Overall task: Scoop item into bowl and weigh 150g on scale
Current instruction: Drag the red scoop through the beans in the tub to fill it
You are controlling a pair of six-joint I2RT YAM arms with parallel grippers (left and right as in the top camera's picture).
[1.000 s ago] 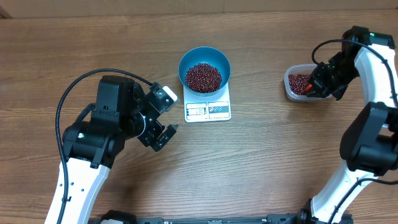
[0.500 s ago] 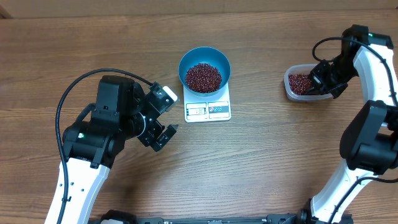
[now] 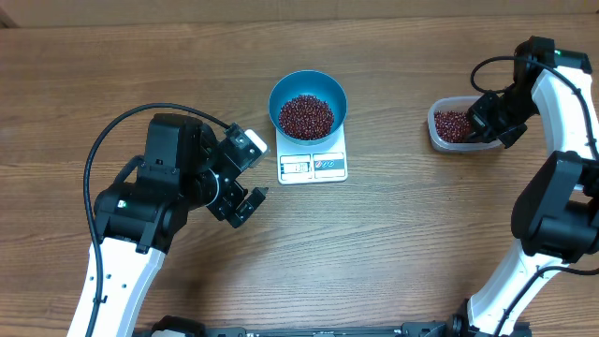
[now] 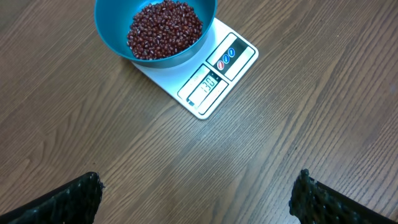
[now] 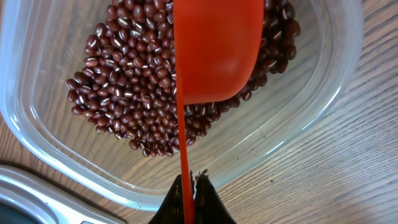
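The step in hand is judged to be another dip for beans. The right hand (image 5: 190, 193) is clamped on the thin handle of a red scoop (image 5: 214, 50), and the scoop's cup is held over the far side of a clear plastic tub (image 5: 323, 93). No beans are seen on the face of the cup turned to the wrist camera. Whether its edge touches the heap below cannot be told.

The tub is only partly filled. A loose patch of beans (image 5: 124, 93) is spread over its floor, and bare plastic shows around it.

The blue bowl (image 4: 109, 31) is set on the white scale (image 3: 314, 152), well apart from the tub and to its left. It already holds a rounded mound of beans (image 4: 165, 28), so most of the weighing is judged to be done. Digits are lit on the display (image 4: 208, 84), but they cannot be read with certainty.

The left hand (image 4: 196, 190) hangs over bare tabletop (image 4: 280, 137) just left of the scale, its fingers wide apart and nothing between them.

The next move calls for a small load only. The cup should be pushed into the heap, lifted level, and carried across to the bowl without spilling. There it should be tipped slowly while the display is watched — a full pour could overshoot the target.
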